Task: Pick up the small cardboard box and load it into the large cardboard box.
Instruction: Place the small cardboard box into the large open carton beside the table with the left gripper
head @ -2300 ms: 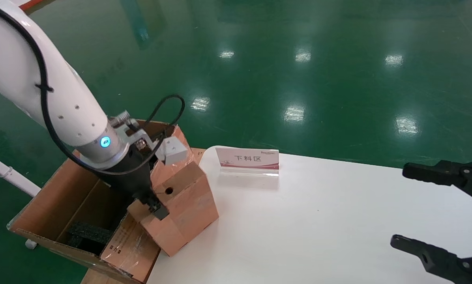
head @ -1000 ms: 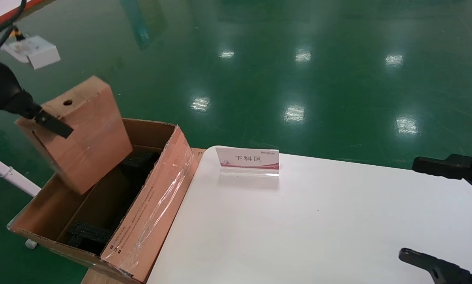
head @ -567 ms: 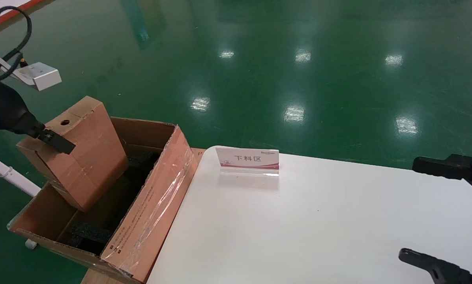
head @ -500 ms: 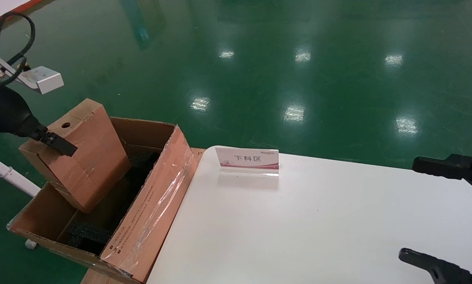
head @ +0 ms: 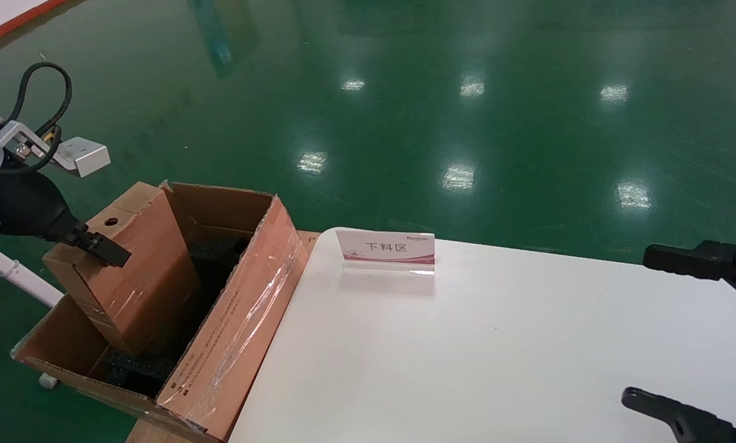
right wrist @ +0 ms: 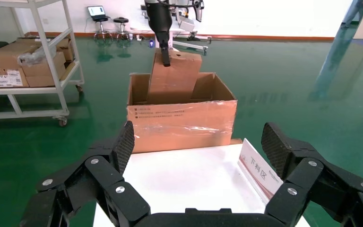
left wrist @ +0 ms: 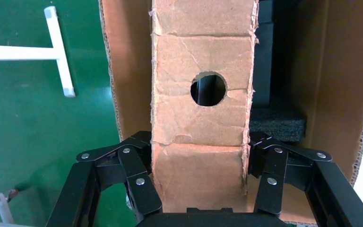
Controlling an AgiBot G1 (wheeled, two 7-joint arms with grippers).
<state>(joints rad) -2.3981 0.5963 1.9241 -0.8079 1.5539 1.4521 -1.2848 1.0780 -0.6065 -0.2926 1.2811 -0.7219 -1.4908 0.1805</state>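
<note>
Left pincer pinched the small cardboard box — tilted, lower end inside the large cardboard box (on black foam); right pincer hovered spread over the white surface.

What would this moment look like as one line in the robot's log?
left tool: shut on small box | small box: partly inside large box | right tool: open, parked over table

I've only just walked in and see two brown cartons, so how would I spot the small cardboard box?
Find the white table; at its left end stands the large cardboard box. Tilted inside it, held by the left gripper, is the small cardboard box. Only it has a round hole near its top.
</note>
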